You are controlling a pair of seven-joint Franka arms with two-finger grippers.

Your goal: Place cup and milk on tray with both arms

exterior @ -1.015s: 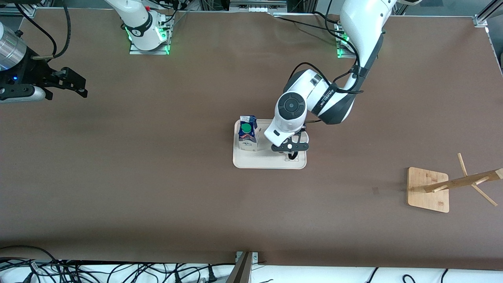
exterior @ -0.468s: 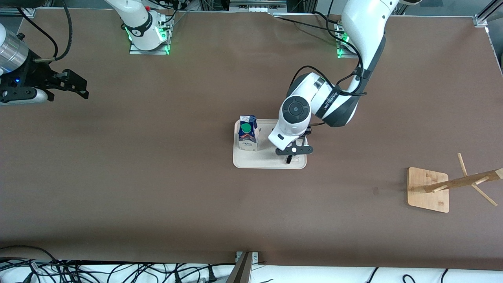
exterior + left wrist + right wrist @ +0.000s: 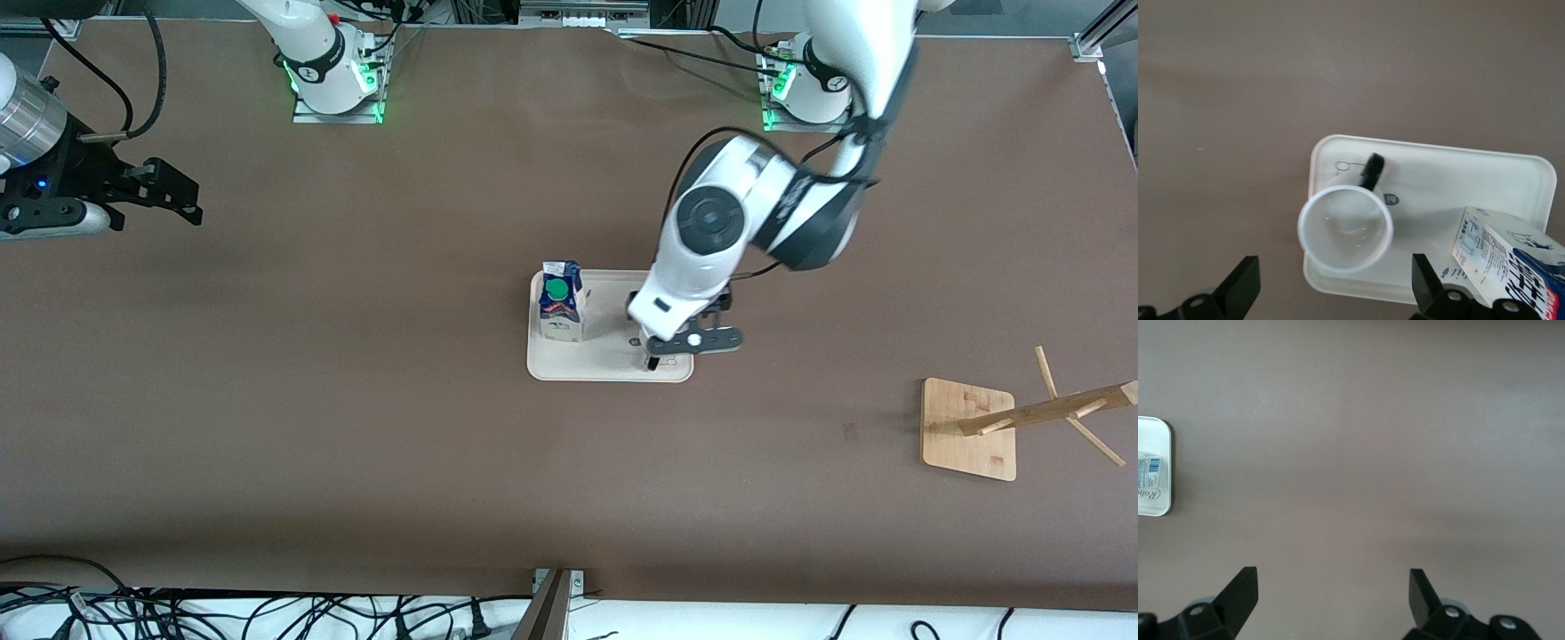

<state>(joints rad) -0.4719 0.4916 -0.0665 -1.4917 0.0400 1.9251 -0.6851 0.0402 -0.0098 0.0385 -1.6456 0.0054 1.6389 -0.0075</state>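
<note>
The cream-white tray lies mid-table. On it the milk stands upright at the end toward the right arm. In the left wrist view the white cup stands upright on the tray, in a corner away from the milk, with its black handle over the tray. My left gripper hangs open above the cup and touches nothing. Seen from the front, this left gripper covers most of the cup. My right gripper waits open over bare table at the right arm's end, also open in its own view.
A square bamboo base with a leaning wooden peg rack stands toward the left arm's end, nearer the front camera. Cables lie along the table's front edge. The right wrist view catches the tray's edge.
My left gripper has opened, let go of the cup and risen, drifting toward the left arm's end. The cup stays on the tray. The right arm has barely moved.
</note>
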